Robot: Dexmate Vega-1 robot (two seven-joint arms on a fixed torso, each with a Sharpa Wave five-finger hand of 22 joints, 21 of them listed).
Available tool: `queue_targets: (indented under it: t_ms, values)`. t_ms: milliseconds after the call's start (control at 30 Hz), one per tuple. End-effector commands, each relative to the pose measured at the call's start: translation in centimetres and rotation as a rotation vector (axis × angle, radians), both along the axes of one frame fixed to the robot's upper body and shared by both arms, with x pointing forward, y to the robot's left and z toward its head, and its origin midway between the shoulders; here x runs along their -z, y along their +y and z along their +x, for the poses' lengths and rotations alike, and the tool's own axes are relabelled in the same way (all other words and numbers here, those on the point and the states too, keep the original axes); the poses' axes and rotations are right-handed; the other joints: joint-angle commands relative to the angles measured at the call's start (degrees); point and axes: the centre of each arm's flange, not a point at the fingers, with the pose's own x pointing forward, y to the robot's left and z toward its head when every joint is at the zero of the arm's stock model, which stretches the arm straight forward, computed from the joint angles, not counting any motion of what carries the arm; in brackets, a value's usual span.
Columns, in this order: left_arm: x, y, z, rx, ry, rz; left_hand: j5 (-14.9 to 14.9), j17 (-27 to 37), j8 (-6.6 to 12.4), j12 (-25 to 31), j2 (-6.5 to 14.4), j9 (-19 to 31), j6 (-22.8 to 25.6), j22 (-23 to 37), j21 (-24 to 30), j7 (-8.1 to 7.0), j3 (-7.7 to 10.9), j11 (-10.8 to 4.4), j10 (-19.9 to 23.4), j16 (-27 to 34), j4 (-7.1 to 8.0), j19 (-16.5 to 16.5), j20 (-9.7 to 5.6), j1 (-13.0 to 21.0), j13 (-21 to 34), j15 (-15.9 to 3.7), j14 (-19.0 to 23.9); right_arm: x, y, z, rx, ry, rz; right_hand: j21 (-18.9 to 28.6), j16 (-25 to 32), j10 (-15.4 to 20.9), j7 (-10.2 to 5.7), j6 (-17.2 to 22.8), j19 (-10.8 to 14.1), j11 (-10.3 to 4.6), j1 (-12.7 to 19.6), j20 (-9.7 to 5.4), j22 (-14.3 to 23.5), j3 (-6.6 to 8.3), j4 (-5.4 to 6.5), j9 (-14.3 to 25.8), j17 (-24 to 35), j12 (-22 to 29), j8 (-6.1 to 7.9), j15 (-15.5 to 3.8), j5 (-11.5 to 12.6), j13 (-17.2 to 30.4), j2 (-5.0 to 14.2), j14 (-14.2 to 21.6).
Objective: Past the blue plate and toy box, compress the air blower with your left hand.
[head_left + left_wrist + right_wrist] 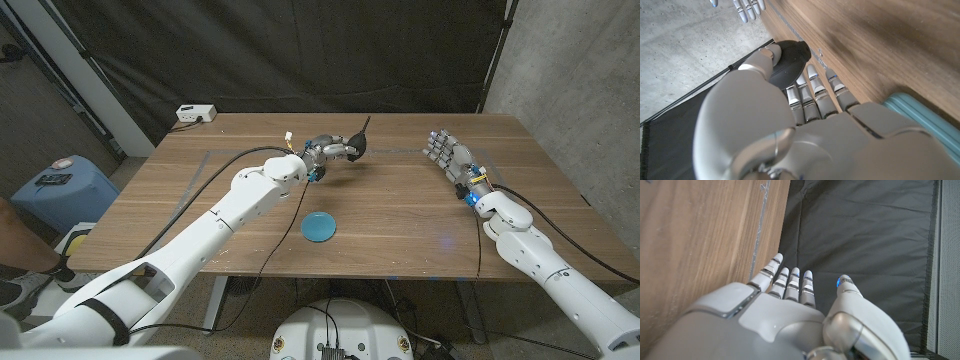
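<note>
Already you had the left robot hand (328, 152) gripping the black air blower (356, 146) to squeeze it, right robot hand (447, 155) open.

- From above, we look down over the whole wooden table (400, 200) toward the dark curtain (300, 50) at its far side.
- Our left wrist camera sits close behind the left hand (805, 100), facing the far edge.
- Our right wrist camera looks along the right hand (790, 305); both wrist views share table and curtain.

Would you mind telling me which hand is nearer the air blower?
Left. The left hand grips the air blower; the right hand waits well off to its side, holding nothing.
</note>
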Motion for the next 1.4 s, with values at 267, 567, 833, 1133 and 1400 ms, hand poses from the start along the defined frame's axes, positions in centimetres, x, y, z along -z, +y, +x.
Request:
queue_targets:
  t_ms: [267,567,833,1133,1400]
  values:
    - [0.3,-0.5,0.1,0.07,0.069,-0.043,0.0,0.8,-1.45,-1.3,0.1,-0.7,-2.2,0.2,-0.4,0.89,-1.08,0.63,-1.7,-0.5,0.19,-1.4,0.44,-1.3,-1.0,0.71,-1.8,0.6,-0.3,-0.6,-0.001,0.004,0.006,0.0,0.2,0.2,-0.14,0.3,0.4,-0.18,-0.5,-0.73,0.2,-0.01,-0.36,0.0,0.1,0.0,0.27,-1.0,0.0,0.0,-0.02,0.2]
    - [0.5,-0.4,-0.1,0.099,0.095,-0.047,-0.1,1.2,-3.23,-2.7,0.3,-1.4,-5.0,0.3,-0.8,1.58,-1.7,1.77,-3.7,-1.0,0.44,-2.6,0.59,-2.1,-1.9,1.88,-3.5,0.8,-0.1,-0.8,-0.006,0.01,-0.002,0.0,0.2,0.2,-0.12,0.3,0.4,-0.2,-0.5,-0.75,0.2,0.03,-0.38,0.0,0.1,0.1,0.24,-1.01,0.0,0.0,0.0,0.2]
    - [0.8,0.0,-0.2,0.117,0.11,-0.064,-0.1,1.3,-4.05,-3.3,0.3,-1.8,-5.8,0.3,-1.0,1.84,-2.02,2.2,-4.6,-1.4,0.55,-3.2,0.77,-2.7,-2.5,2.01,-4.3,0.8,0.3,-1.0,-0.009,0.01,-0.01,0.0,0.2,0.2,-0.14,0.3,0.4,-0.17,-0.5,-0.77,0.2,0.08,-0.44,0.0,0.1,0.0,0.24,-1.05,0.0,0.0,-0.01,0.2]
    - [0.8,0.4,-0.2,0.145,0.13,-0.069,-0.2,1.5,-5.4,-4.3,0.8,-2.5,-7.3,0.4,-1.3,2.59,-2.54,3.1,-6.6,-1.8,1.02,-4.5,1.45,-3.9,-2.9,3.0,-6.0,0.6,0.8,-1.1,-0.012,0.012,-0.019,0.0,0.2,0.2,-0.15,0.4,0.5,-0.18,-0.5,-0.71,0.2,0.13,-0.5,0.0,0.1,0.0,0.25,-1.02,0.0,0.0,-0.02,0.2]
    - [1.2,1.0,-0.1,0.165,0.163,-0.113,-0.1,1.4,-6.15,-4.9,0.7,-2.9,-8.0,0.5,-1.4,2.75,-2.83,3.38,-7.3,-1.9,1.17,-5.0,1.55,-4.7,-3.4,3.17,-6.4,0.2,1.2,-0.9,-0.021,0.017,-0.032,0.0,0.2,0.2,-0.14,0.4,0.5,-0.22,-0.5,-0.67,0.2,0.18,-0.51,0.0,0.1,0.0,0.25,-1.05,0.0,0.0,0.03,0.3]
